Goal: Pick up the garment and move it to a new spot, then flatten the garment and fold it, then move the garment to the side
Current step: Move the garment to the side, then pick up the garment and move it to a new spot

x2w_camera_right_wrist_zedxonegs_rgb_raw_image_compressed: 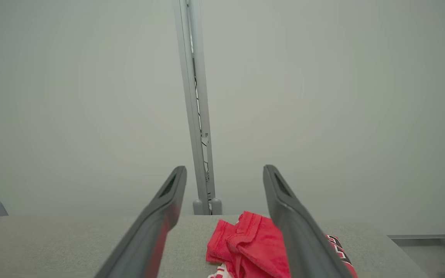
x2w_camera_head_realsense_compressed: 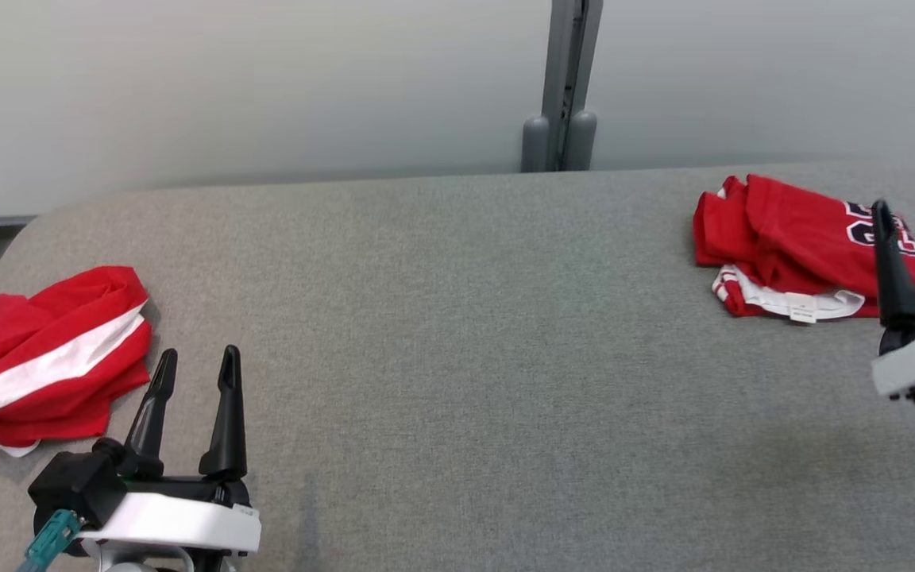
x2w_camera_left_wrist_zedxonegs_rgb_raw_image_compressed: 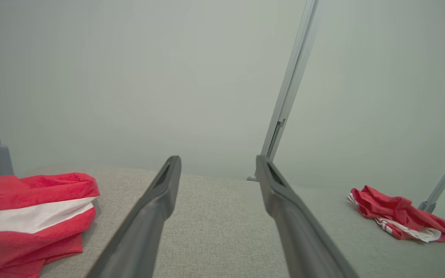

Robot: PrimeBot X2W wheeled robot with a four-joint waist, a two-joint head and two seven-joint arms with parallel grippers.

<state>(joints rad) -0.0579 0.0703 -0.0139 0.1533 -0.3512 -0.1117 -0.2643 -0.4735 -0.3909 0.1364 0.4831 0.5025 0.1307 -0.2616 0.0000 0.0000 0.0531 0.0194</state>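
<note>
In the head view, a folded red garment (x2w_camera_head_realsense_compressed: 811,246) with dark lettering and a white label is seen lying on the far right of the grey padded table (x2w_camera_head_realsense_compressed: 457,318). The right gripper (x2w_camera_head_realsense_compressed: 914,205) is seen at the right edge, in front of that garment, its two dark fingers spread wide and nothing held between them. A second, crumpled red garment (x2w_camera_head_realsense_compressed: 44,357) with a white stripe is seen at the table's left edge. The left gripper (x2w_camera_head_realsense_compressed: 198,353) is found just beside it at the lower left, likewise spread wide and empty. A grey post (x2w_camera_head_realsense_compressed: 565,79) is set against the pale wall behind.

In the left wrist view, the left gripper (x2w_camera_left_wrist_zedxonegs_rgb_raw_image_compressed: 218,158) is shown wide apart above bare table (x2w_camera_left_wrist_zedxonegs_rgb_raw_image_compressed: 214,231), with nothing grasped. The crumpled red garment (x2w_camera_left_wrist_zedxonegs_rgb_raw_image_compressed: 33,216) is seen at the left, clear of the fingers, and the folded red garment (x2w_camera_left_wrist_zedxonegs_rgb_raw_image_compressed: 400,212) far off at the right.

In the right wrist view, the right gripper (x2w_camera_right_wrist_zedxonegs_rgb_raw_image_compressed: 224,170) is shown fully parted and empty. The folded red garment (x2w_camera_right_wrist_zedxonegs_rgb_raw_image_compressed: 253,243) is seen on the table below, between the fingers and partly hidden by one of them; contact cannot be told
</note>
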